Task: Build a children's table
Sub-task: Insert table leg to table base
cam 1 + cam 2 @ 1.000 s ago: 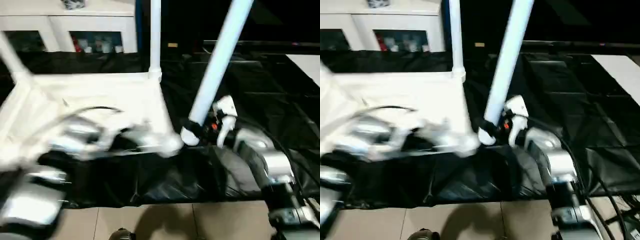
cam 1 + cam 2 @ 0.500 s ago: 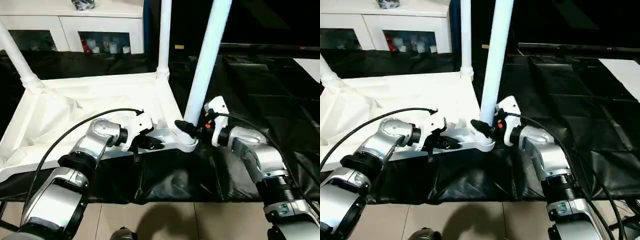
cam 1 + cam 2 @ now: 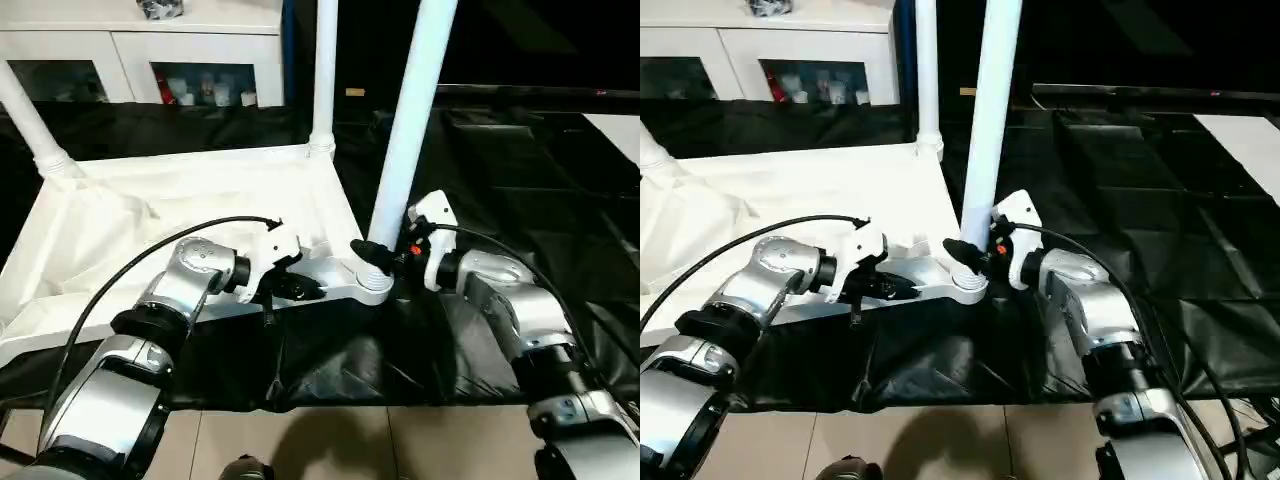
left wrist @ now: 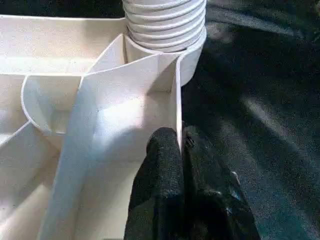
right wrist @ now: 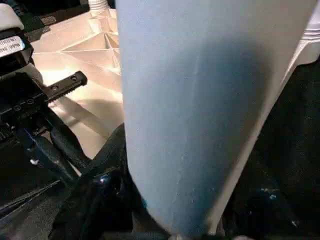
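The children's table top (image 3: pixel 180 200) lies upside down, ribbed underside up, on a black sheet. Two white legs stand in its far corners, one at the left (image 3: pixel 30 115) and one at the back right (image 3: pixel 325 70). A third leg (image 3: pixel 410 130) rises nearly upright from the near right corner socket (image 3: pixel 372 287). My right gripper (image 3: pixel 375 255) is shut around this leg's base; the leg (image 5: pixel 200 100) looms close in the right wrist view. My left gripper (image 3: pixel 300 290) is shut on the table's thin near rim (image 4: pixel 177 100), just beside the socket holding the ribbed leg end (image 4: pixel 165 22).
A white cabinet (image 3: pixel 130 45) with glass doors stands behind the table. The black sheet (image 3: pixel 520 160) spreads out to the right, with a white panel (image 3: pixel 625 130) at its far right edge. Tiled floor (image 3: pixel 400 445) shows along the near edge. A black cable (image 3: pixel 150 255) arcs over my left forearm.
The held leg has swung from a rightward lean to nearly upright at the near corner socket. My left arm, blurred a second ago, now rests still at the rim. The view itself also shifted.
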{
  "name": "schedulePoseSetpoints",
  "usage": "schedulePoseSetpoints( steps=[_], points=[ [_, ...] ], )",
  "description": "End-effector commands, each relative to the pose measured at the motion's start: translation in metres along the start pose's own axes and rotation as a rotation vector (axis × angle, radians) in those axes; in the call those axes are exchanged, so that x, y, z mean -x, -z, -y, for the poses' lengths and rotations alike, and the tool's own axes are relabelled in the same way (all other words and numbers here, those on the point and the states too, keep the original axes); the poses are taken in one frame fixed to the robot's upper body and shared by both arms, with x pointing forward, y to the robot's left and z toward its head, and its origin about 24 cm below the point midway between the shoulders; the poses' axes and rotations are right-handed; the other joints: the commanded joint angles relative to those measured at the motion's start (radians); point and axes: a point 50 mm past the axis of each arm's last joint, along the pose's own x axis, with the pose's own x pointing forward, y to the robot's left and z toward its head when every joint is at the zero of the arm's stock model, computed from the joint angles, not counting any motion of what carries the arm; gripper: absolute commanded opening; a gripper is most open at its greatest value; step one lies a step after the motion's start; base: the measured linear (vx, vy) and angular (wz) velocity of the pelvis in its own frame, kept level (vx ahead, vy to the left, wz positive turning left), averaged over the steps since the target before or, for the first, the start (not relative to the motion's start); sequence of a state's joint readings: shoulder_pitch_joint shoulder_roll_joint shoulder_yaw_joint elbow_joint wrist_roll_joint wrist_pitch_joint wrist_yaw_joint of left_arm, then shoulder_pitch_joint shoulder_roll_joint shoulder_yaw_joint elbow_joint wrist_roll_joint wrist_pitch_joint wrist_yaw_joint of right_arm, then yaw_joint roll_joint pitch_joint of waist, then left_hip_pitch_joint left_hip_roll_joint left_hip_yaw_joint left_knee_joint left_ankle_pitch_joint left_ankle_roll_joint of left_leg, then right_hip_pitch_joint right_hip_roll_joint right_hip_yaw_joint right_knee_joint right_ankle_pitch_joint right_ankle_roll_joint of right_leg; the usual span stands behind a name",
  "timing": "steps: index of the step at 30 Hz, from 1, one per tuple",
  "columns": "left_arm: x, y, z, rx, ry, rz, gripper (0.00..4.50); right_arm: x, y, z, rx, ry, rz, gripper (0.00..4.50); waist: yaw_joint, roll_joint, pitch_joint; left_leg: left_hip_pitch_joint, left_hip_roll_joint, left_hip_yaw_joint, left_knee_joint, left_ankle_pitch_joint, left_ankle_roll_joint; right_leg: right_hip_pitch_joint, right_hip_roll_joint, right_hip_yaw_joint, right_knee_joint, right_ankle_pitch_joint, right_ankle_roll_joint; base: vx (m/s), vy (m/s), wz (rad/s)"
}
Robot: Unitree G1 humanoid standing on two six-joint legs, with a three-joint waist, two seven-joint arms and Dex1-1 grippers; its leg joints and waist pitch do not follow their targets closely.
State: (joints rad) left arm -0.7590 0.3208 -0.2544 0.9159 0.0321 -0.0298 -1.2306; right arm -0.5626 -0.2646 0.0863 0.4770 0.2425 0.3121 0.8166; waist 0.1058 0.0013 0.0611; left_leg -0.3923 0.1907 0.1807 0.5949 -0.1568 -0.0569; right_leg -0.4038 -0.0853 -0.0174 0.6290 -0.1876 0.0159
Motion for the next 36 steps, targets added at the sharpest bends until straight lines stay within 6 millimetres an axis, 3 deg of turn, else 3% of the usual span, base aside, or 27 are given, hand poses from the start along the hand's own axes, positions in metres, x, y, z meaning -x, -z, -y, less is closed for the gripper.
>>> schedulePoseSetpoints(
  steps=[1, 9, 14, 15, 17, 18, 21, 22, 29, 31, 32, 36],
  points=[
    [-0.001, 0.001, 0.0, 0.016, 0.009, 0.003, 0.0, -0.001, 0.009, 0.0, -0.035, -0.001, -0.028, 1.88, -0.003, -0.007, -0.065, 0.028, 0.032, -0.013, -0.086, -0.367, -0.034, 0.024, -0.056, 0.024, -0.096, -0.365, -0.192, 0.0, 0.0, 0.0],
    [-0.002, 0.0, 0.0, 0.022, -0.012, 0.016, 0.0, 0.009, 0.019, 0.005, -0.173, 0.028, 0.058, 1.88, 0.0, -0.006, -0.067, 0.028, 0.034, -0.012, -0.088, -0.353, -0.025, 0.025, -0.057, 0.024, -0.096, -0.332, -0.202, 0.0, 0.0, 0.0],
    [-0.002, -0.001, -0.003, 0.02, -0.042, 0.017, 0.0, 0.016, 0.035, 0.006, -0.257, 0.058, 0.098, 1.88, 0.005, -0.005, -0.067, 0.029, 0.034, -0.011, -0.089, -0.357, -0.024, 0.025, -0.058, 0.023, -0.099, -0.343, -0.201, 0.0, 0.0, 0.0],
    [-0.002, -0.002, -0.003, 0.022, -0.049, 0.018, 0.0, 0.017, 0.039, 0.004, -0.26, 0.058, 0.097, 1.88, 0.005, 0.008, -0.066, 0.03, 0.035, -0.013, -0.09, -0.363, -0.029, 0.023, -0.058, 0.023, -0.098, -0.346, -0.201, 0.0, 0.0, 0.0],
    [-0.003, -0.003, -0.005, 0.02, -0.065, 0.02, 0.0, 0.019, 0.045, 0.002, -0.273, 0.066, 0.104, 1.88, 0.004, 0.001, -0.065, 0.033, 0.034, -0.011, -0.091, -0.384, -0.031, 0.021, -0.056, 0.023, -0.103, -0.358, -0.197, 0.0, 0.0, 0.0],
    [-0.003, -0.004, -0.006, 0.019, -0.072, 0.021, 0.0, 0.019, 0.047, 0.001, -0.277, 0.072, 0.107, 1.88, 0.005, 0.008, -0.066, 0.034, 0.034, -0.012, -0.092, -0.391, -0.031, 0.021, -0.058, 0.024, -0.103, -0.368, -0.195, 0.0, 0.0, 0.0],
    [-0.003, -0.005, -0.007, 0.02, -0.081, 0.019, 0.0, 0.021, 0.051, -0.001, -0.264, 0.087, 0.104, 1.88, 0.005, 0.004, -0.064, 0.035, 0.033, -0.012, -0.094, -0.406, -0.031, 0.02, -0.058, 0.023, -0.108, -0.393, -0.185, 0.0, 0.0, 0.0],
    [-0.003, -0.006, -0.008, 0.019, -0.086, 0.019, 0.0, 0.022, 0.053, -0.003, -0.24, 0.093, 0.095, 1.88, 0.005, 0.011, -0.064, 0.035, 0.034, -0.014, -0.096, -0.412, -0.034, 0.02, -0.058, 0.024, -0.11, -0.399, -0.182, 0.0, 0.0, 0.0],
    [-0.002, -0.007, -0.01, 0.013, -0.101, 0.016, 0.0, 0.018, 0.047, -0.011, -0.084, 0.102, 0.043, 1.88, 0.002, 0.009, -0.064, 0.035, 0.033, -0.015, -0.103, -0.418, -0.039, 0.021, -0.058, 0.022, -0.117, -0.413, -0.167, 0.0, 0.0, 0.0],
    [-0.002, -0.007, -0.01, 0.015, -0.102, 0.016, 0.0, 0.016, 0.046, -0.013, -0.063, 0.099, 0.034, 1.88, 0.0, -0.001, -0.062, 0.036, 0.033, -0.014, -0.103, -0.432, -0.036, 0.019, -0.06, 0.022, -0.121, -0.447, -0.159, 0.0, 0.0, 0.0],
    [-0.002, -0.007, -0.01, 0.015, -0.103, 0.014, 0.0, 0.015, 0.046, -0.014, -0.058, 0.095, 0.028, 1.88, 0.002, 0.003, -0.061, 0.036, 0.033, -0.016, -0.103, -0.434, -0.036, 0.018, -0.062, 0.022, -0.121, -0.461, -0.157, 0.0, 0.0, 0.0],
    [-0.001, -0.005, -0.01, 0.01, -0.097, 0.003, 0.0, 0.011, 0.046, -0.016, -0.029, 0.078, -0.004, 1.88, 0.0, -0.002, -0.059, 0.035, 0.034, -0.018, -0.104, -0.439, -0.034, 0.015, -0.063, 0.022, -0.126, -0.501, -0.138, 0.0, 0.0, 0.0]
  ],
)
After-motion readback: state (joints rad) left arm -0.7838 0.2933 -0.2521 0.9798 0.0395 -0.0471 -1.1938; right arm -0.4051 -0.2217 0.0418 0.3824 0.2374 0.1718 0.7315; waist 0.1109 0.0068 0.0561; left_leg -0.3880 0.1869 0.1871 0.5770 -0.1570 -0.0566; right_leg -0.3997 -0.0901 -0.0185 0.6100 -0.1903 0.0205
